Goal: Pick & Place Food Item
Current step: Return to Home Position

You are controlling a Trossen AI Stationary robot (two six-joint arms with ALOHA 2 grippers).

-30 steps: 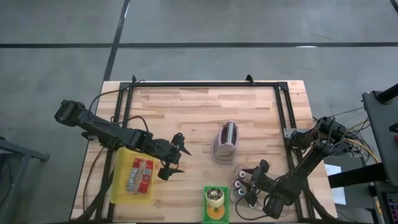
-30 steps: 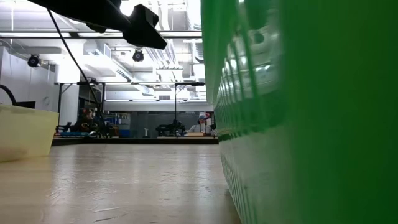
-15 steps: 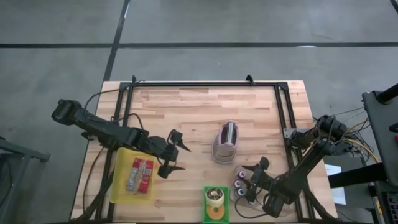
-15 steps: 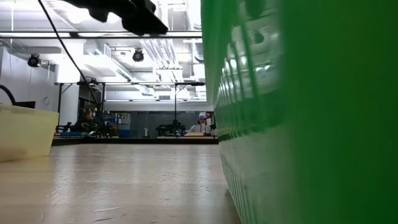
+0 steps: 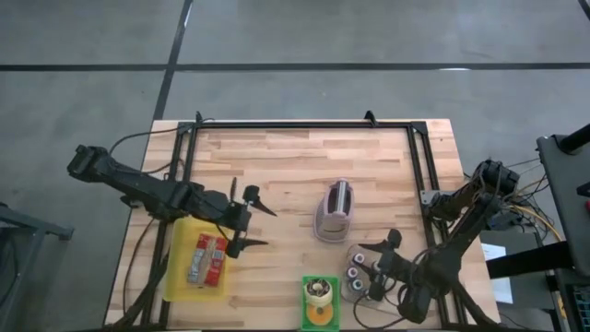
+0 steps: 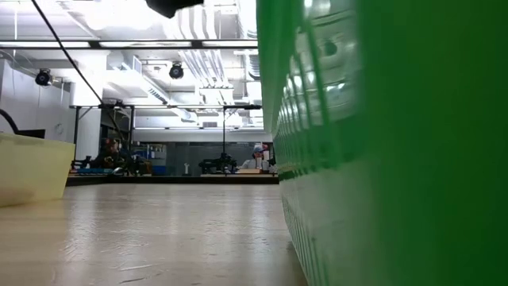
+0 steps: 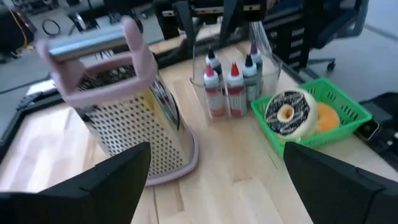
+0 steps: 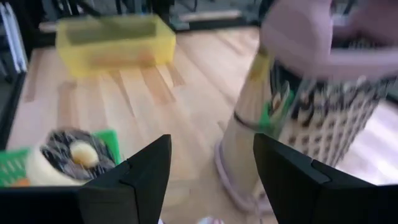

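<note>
Both open and empty: the right gripper (image 5: pixel 376 267), near the food coloring bottles (image 7: pixel 230 87), could have clipped them if swung low; the left gripper (image 5: pixel 258 227) hovered beside the yellow bin (image 5: pixel 175 267).

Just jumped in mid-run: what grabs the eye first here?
A pink-framed grater stands upright mid-table. Along the near edge, a green bin holds a donut beside a clear bin of bottles; a yellow bin sits left. The left claw, by the yellow bin, and right claw, by the clear bin, hover open, empty.
</note>
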